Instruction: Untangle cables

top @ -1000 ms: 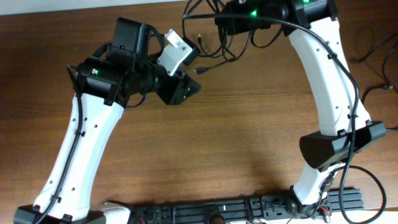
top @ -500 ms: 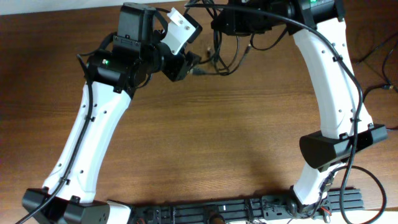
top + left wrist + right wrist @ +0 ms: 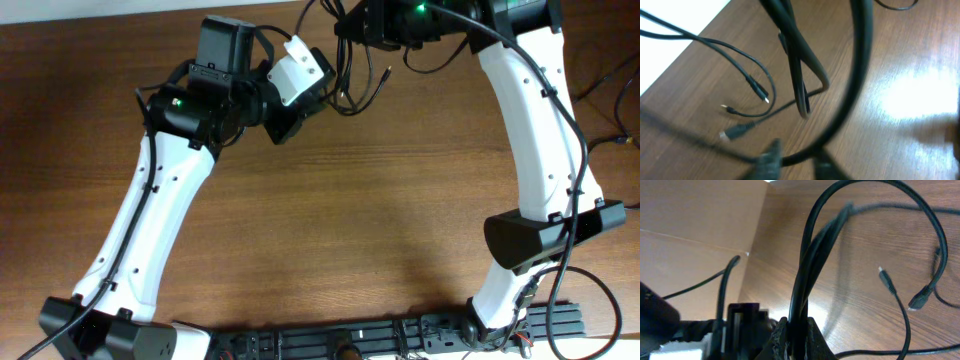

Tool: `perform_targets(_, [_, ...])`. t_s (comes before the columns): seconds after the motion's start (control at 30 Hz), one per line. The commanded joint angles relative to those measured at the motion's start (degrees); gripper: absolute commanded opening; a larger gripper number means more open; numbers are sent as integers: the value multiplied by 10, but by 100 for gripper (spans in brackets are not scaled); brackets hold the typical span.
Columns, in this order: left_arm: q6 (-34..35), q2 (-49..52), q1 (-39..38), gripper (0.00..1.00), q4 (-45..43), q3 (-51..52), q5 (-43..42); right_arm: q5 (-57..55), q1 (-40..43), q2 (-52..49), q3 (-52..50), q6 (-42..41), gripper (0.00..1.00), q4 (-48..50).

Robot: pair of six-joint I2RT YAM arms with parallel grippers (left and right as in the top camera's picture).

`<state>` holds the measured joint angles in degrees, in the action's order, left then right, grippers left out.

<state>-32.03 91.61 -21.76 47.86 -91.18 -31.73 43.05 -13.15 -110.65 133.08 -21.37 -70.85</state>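
Observation:
The cables (image 3: pixel 352 82) are thin black cords hanging in a tangled bunch at the back of the table. My right gripper (image 3: pixel 348 28) is shut on several strands (image 3: pixel 810 255), which rise in loops from its fingertips (image 3: pixel 796 332). Loose ends with small plugs (image 3: pixel 886 281) lie on the wood. My left gripper (image 3: pixel 318 100) is just left of the bunch. In the left wrist view its fingers (image 3: pixel 796 162) are apart, with one blurred black strand (image 3: pixel 855 85) crossing between the tips. Hanging strands (image 3: pixel 800 75) and plug ends (image 3: pixel 760 92) are beyond it.
A black rail (image 3: pixel 380 335) runs along the table's front edge between the arm bases. More black cords (image 3: pixel 610 80) trail off the right edge. The table's back edge (image 3: pixel 675 55) is close behind the cables.
My left gripper has moved back and right, up to the cable bunch. My right gripper has drawn the bunch a little further back.

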Motion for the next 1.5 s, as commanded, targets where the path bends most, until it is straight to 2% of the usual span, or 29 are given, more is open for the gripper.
perform_targets(0.0, [-10, 4, -1, 0, -7, 3, -16, 65, 2, 3, 15, -17, 4, 4])
perform_targets(0.2, [-5, 4, -1, 0, -6, 3, -8, 41, 6, 3, 15, -16, 4, 2])
perform_targets(0.3, [30, 3, 2, 0, -6, 3, 29, -27, 25, 3, 15, -15, 4, -9])
perform_targets(0.4, [45, -2, 21, 0, -4, 3, 30, -104, 45, 3, 15, -12, 5, -34])
perform_targets(0.47, [59, -12, 39, 0, -5, 3, 28, -144, 60, 3, 15, 29, 9, -57])
perform_targets(0.67, [136, -53, 73, 0, -33, 3, 23, -245, 100, 3, 15, 66, 40, -108])
perform_targets(0.73, [176, -71, 80, 0, -54, 3, 0, -244, 110, 3, 14, 66, 44, -120])
perform_targets(0.83, [187, -89, 82, 0, -85, 3, -66, -241, 110, 3, 13, 84, 47, -134])
perform_targets(0.9, [241, -96, 82, 0, -116, 3, -70, -240, 105, 3, 12, 127, 47, -143])
perform_targets(0.97, [348, -103, 85, 0, -160, 3, -51, -212, 103, 3, 12, 214, 47, -148])
perform_targets(1.07, [415, -104, 86, 0, -182, 3, -15, -146, 101, 3, 12, 264, 47, -149])
perform_targets(1.23, [418, -104, 83, 0, -183, 3, -27, -35, 94, 3, 12, 299, 47, -151])
perform_targets(1.33, [418, -104, 78, 0, -190, 3, -61, -32, 68, 3, 12, 310, 47, -150])
perform_targets(1.47, [419, -104, 56, 0, -198, 3, -64, -44, 33, 3, 12, 310, 45, -136])
